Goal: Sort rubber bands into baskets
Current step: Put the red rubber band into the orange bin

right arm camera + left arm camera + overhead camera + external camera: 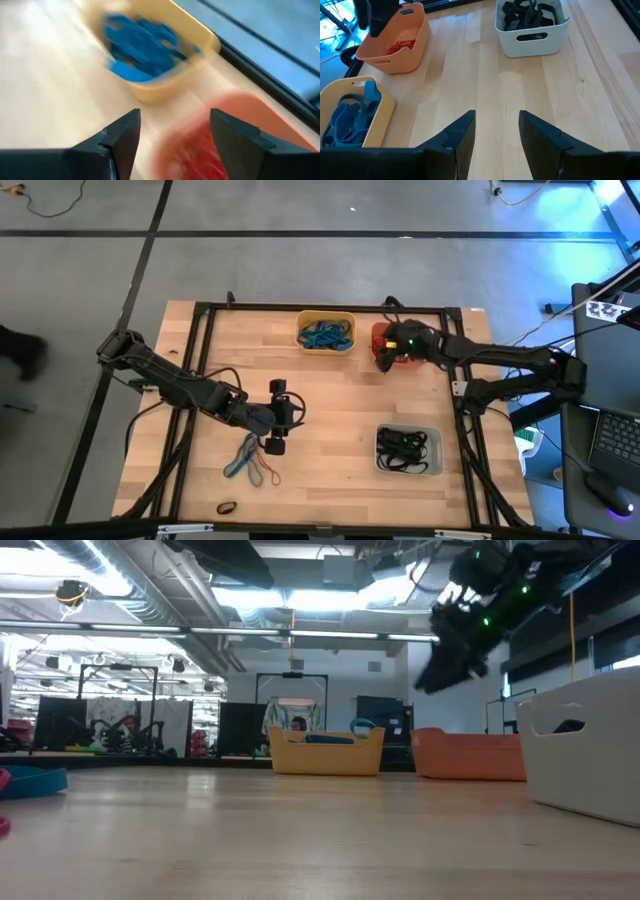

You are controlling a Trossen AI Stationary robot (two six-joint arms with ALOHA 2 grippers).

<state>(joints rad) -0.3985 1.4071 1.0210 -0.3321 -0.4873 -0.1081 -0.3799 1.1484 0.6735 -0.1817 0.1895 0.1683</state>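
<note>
Right end effector [383,350] hangs spread and empty above the orange basket [395,42]; left end effector [495,131] waits released; a loose band [245,457] seems next.

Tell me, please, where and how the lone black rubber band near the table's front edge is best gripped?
The black rubber band lies flat and alone on the table, clear of the blue and red bands. Probably come straight down from above and pinch one side of the loop. The open left gripper is nearer.
</note>
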